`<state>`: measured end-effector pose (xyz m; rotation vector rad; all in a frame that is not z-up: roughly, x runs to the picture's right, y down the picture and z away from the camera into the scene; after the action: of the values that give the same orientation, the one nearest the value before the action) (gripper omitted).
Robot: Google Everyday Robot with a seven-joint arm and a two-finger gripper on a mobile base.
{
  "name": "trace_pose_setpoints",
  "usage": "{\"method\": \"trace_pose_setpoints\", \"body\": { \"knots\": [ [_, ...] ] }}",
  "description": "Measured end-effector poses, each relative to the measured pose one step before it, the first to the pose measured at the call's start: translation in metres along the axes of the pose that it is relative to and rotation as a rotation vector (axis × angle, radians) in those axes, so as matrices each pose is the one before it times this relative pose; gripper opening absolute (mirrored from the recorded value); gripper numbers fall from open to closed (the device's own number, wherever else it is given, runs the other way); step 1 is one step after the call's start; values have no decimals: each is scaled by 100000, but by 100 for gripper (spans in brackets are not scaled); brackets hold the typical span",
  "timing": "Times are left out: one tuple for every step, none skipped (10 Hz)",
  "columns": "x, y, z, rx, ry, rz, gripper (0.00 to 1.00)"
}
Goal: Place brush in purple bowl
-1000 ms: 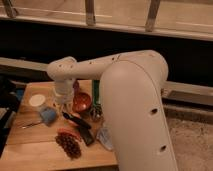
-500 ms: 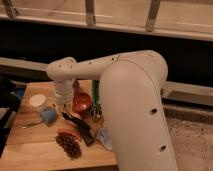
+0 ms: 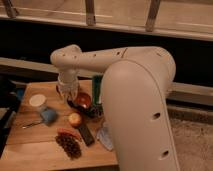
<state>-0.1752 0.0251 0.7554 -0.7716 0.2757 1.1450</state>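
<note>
The tool (image 3: 70, 95) hangs with its jaws shut at the back of the counter (image 3: 30, 150), just over the left rim of the red-orange bowl (image 3: 83, 100); whether it grips anything I cannot tell. The arm has shifted over the last second, rising a little, so the task does not look stalled. The brush cannot be picked out for certain. A dark shape (image 3: 92, 112) hugging the red-orange bowl's left side may be the purple bowl, contents hidden. The red-orange bowl seems empty. Nearer lie a grape bunch (image 3: 69, 146) and a black block (image 3: 86, 134).
</note>
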Motion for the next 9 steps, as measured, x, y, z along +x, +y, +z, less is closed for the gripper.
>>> {"method": "trace_pose_setpoints", "body": {
  "knots": [
    [-1296, -808, -963, 558, -1507, -1375, 0],
    [-1227, -473, -516, -402, -1229, -2793, 0],
    [-872, -81, -159, -1027, -507, -3804, 0],
    [-1135, 252, 4, -2070, -1105, -3724, 0],
    [-788, 204, 265, -1863, -320, -2701, 0],
    [-762, 51, 354, -1585, -408, -2110, 0],
    [-311, -26, 278, -1197, 150, -1431, 0],
    [-614, -32, 351, -1360, -497, -2180, 0],
    [-506, 149, 66, -638, -602, -1667, 0]
  ]
}}
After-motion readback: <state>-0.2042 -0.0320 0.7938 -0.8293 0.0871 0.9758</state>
